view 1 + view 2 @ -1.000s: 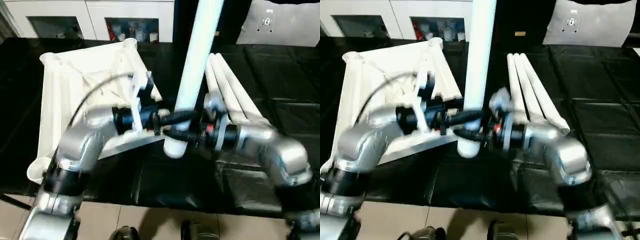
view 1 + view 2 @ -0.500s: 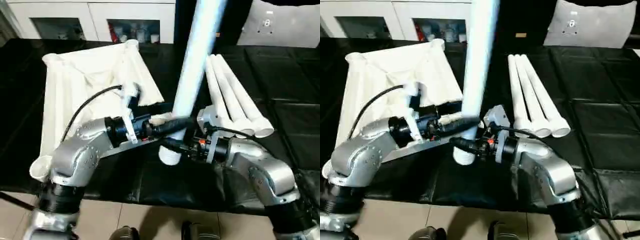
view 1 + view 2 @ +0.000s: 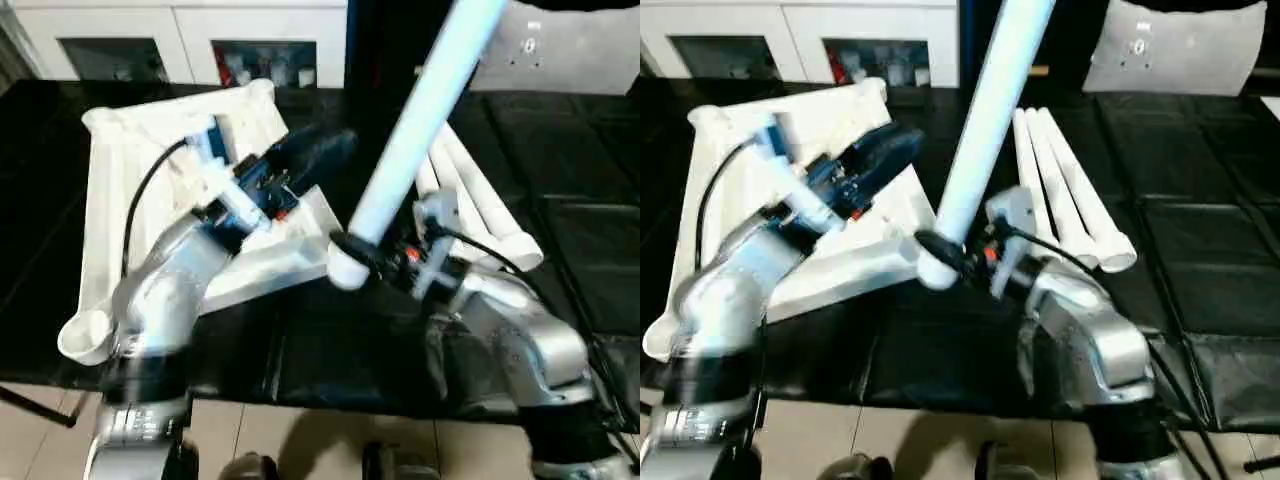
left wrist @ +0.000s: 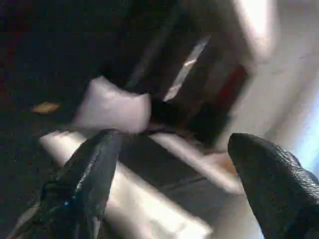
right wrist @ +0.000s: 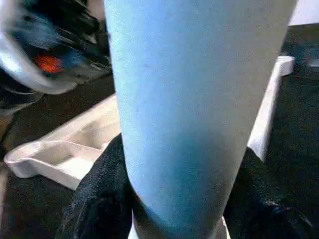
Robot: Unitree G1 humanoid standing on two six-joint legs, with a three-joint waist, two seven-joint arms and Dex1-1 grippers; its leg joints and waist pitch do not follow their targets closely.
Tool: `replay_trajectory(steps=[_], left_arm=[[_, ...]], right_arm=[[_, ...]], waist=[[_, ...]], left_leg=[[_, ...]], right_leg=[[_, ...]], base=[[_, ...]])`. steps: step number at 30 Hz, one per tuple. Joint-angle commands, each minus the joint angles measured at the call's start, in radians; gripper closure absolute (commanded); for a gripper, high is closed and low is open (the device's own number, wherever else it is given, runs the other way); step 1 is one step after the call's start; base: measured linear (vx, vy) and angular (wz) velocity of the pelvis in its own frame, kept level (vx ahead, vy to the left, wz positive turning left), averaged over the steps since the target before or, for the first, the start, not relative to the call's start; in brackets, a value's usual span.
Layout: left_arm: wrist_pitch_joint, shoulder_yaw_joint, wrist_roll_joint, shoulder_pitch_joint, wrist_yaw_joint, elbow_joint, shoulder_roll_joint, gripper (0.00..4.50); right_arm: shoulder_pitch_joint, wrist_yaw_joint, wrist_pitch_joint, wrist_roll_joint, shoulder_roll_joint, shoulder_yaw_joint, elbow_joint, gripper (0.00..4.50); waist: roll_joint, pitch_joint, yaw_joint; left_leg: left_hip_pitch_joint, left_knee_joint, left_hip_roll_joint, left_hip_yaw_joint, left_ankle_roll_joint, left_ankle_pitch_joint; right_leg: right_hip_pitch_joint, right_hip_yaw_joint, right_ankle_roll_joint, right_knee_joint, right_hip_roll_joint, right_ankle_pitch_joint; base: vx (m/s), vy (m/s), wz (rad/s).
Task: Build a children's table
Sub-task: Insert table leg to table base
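Near the front edge of the black-covered bench [image 3: 560,230], the right claw [image 3: 352,252] pinches one long white table leg [image 3: 415,130] close to its thick lower end, one black finger on each side, as the right wrist view shows. The right silver forearm reaches in from the near right, and the leg slants up and away to the right, its upper end cut off by the top of the picture. The left arm bends up from the near left, its left claw [image 3: 318,150] raised above the table top [image 3: 120,170] and spread, holding nothing; it looks blurred, and the left wrist view beyond the two fingers is too smeared to read. The white table top lies upside down on the left part of the bench, ribbed underside up, with round sockets at its corners. Three more legs [image 3: 1065,190] lie side by side on the bench just behind the right arm, partly hidden by it.
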Motion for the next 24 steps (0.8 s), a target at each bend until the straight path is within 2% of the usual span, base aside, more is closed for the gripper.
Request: replay_trajectory(steps=[1,2,3,6,9,10,11,15,17,20,22,24], left_arm=[[-0.007,-0.045,0.056,-0.020,0.023,0.000,0.017,0.54],[-0.007,-0.045,0.056,-0.020,0.023,0.000,0.017,0.54],[0.009,-0.069,0.061,-0.031,0.034,-0.010,0.011,0.54],[0.040,-0.140,0.074,-0.039,-0.021,-0.070,0.004,0.54],[0.052,-0.195,0.075,-0.032,-0.065,-0.128,0.011,0.54],[0.058,-0.210,0.072,-0.028,-0.073,-0.149,0.014,0.54],[0.063,-0.221,0.068,-0.024,-0.078,-0.169,0.018,0.54],[0.081,-0.255,0.052,-0.015,-0.090,-0.250,0.032,0.54],[0.054,-0.242,0.079,-0.014,-0.067,-0.235,0.029,0.54],[0.033,-0.217,0.116,-0.012,-0.040,-0.202,0.029,0.54],[-0.013,-0.180,0.181,-0.001,-0.024,-0.125,0.090,0.54],[-0.020,-0.169,0.190,0.011,-0.037,-0.109,0.119,0.54]], right_arm=[[-0.011,-0.009,-0.023,-0.026,-0.005,0.023,-0.015,2.59],[-0.011,-0.009,-0.023,-0.026,-0.005,0.023,-0.015,2.59],[-0.011,-0.013,-0.030,-0.031,-0.001,0.029,-0.010,2.59],[-0.006,-0.021,-0.059,-0.059,0.011,0.036,0.008,2.59],[-0.004,-0.043,-0.076,-0.089,0.016,0.042,0.025,2.59],[-0.004,-0.047,-0.078,-0.094,0.017,0.042,0.030,2.59],[-0.003,-0.053,-0.078,-0.095,0.019,0.042,0.033,2.59],[-0.010,-0.077,-0.062,-0.112,0.015,0.046,0.061,2.59],[-0.012,-0.090,-0.069,-0.111,0.025,0.038,0.061,2.59],[-0.014,-0.109,-0.074,-0.115,0.038,0.022,0.066,2.59],[-0.018,-0.158,-0.037,-0.115,0.037,-0.022,0.055,2.59],[-0.016,-0.173,-0.034,-0.116,0.036,-0.034,0.055,2.59]], waist=[[-0.002,-0.087,0.002],[-0.002,-0.088,0.003],[0.002,-0.086,0.006],[0.005,-0.088,0.011],[0.003,-0.086,0.010],[0.004,-0.086,0.009],[0.000,-0.084,0.007],[0.003,-0.081,0.002],[0.007,-0.079,0.002],[0.006,-0.083,0.000],[0.005,-0.082,0.000],[0.007,-0.086,-0.001]], left_leg=[[0.008,-0.065,0.034,-0.007,0.065,-0.122],[0.009,-0.063,0.036,-0.006,0.068,-0.116],[0.007,-0.064,0.036,-0.005,0.073,-0.110],[0.006,-0.063,0.039,-0.006,0.083,-0.105],[0.005,-0.065,0.040,-0.007,0.080,-0.114],[0.005,-0.064,0.039,-0.006,0.078,-0.119],[0.004,-0.065,0.038,-0.006,0.074,-0.136],[0.008,-0.066,0.038,-0.005,0.058,-0.168],[0.007,-0.066,0.035,-0.006,0.054,-0.175],[0.007,-0.066,0.035,-0.007,0.050,-0.176],[0.007,-0.067,0.033,-0.006,0.047,-0.182],[0.007,-0.068,0.031,-0.008,0.038,-0.171]], right_leg=[[0.075,0.031,-0.145,-0.070,-0.054,-0.308],[0.074,0.033,-0.164,-0.067,-0.056,-0.282],[0.074,0.034,-0.184,-0.066,-0.056,-0.253],[0.076,0.034,-0.213,-0.061,-0.059,-0.218],[0.079,0.033,-0.221,-0.060,-0.060,-0.219],[0.079,0.033,-0.221,-0.061,-0.059,-0.223],[0.081,0.032,-0.218,-0.063,-0.059,-0.246],[0.076,0.031,-0.193,-0.071,-0.058,-0.326],[0.075,0.030,-0.178,-0.074,-0.056,-0.347],[0.075,0.029,-0.168,-0.074,-0.054,-0.341],[0.074,0.028,-0.164,-0.075,-0.053,-0.349],[0.076,0.028,-0.152,-0.069,-0.053,-0.340]], base=[[0.000,0.000,0.00],[0.000,0.000,0.00],[0.000,0.000,0.00],[0.000,0.000,0.00],[0.000,0.000,0.00],[0.000,0.000,0.00],[0.000,0.000,0.00],[0.000,0.000,0.00],[0.000,0.000,0.00],[0.000,0.000,0.00],[0.000,0.000,0.00],[0.000,0.000,0.00]])
